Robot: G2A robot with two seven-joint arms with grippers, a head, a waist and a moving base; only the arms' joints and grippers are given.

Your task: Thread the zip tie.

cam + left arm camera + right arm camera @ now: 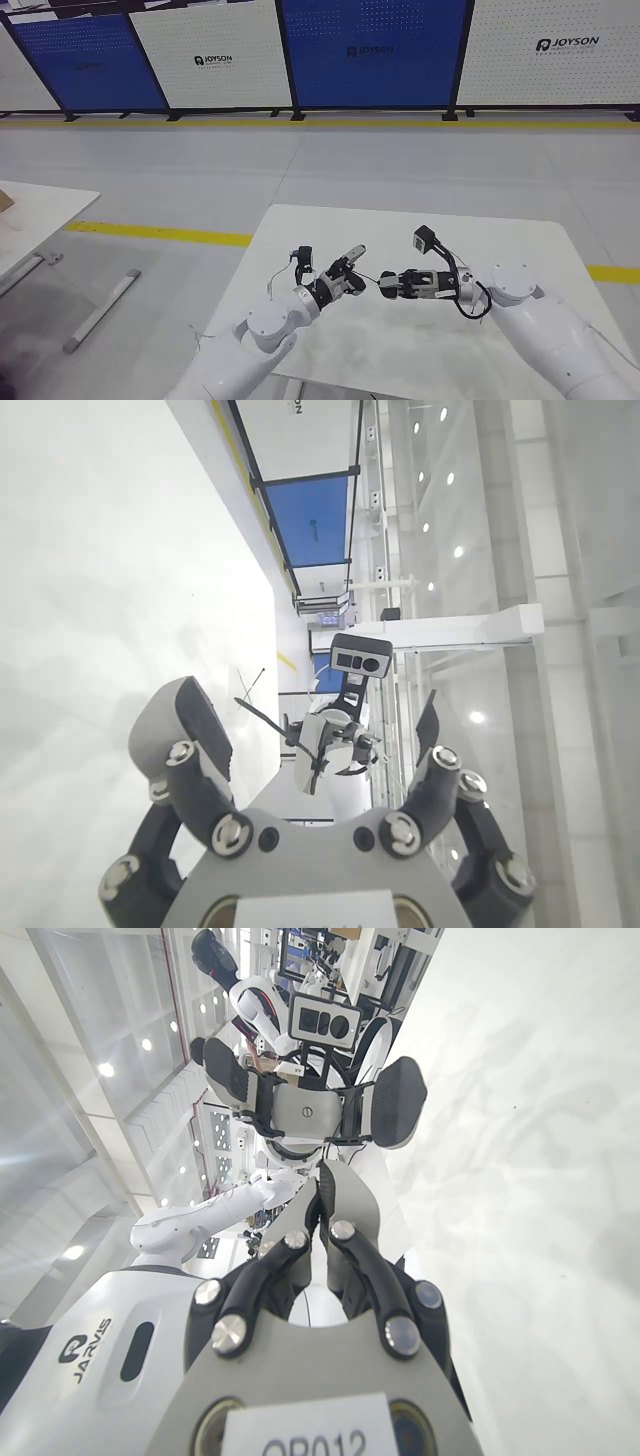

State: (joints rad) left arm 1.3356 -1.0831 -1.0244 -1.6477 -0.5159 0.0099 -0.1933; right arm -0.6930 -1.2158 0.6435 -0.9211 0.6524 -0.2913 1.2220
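My right gripper (385, 284) is shut on a black zip tie (270, 725) and holds it above the white table (420, 340). In the left wrist view the tie sticks out sideways from the right gripper (312, 767), its free end pointing towards the table top. My left gripper (350, 262) faces it from a short distance, open, with the tie's free end between its fingers (200, 720). In the right wrist view the shut right gripper (320, 1195) points at the gap between the left gripper's two black pads (395, 1103).
Two more thin black zip ties (250, 682) lie crossed on the table beyond the held one. A second white table (40, 215) stands to the left, and blue and white panels (370, 50) line the far side of the floor.
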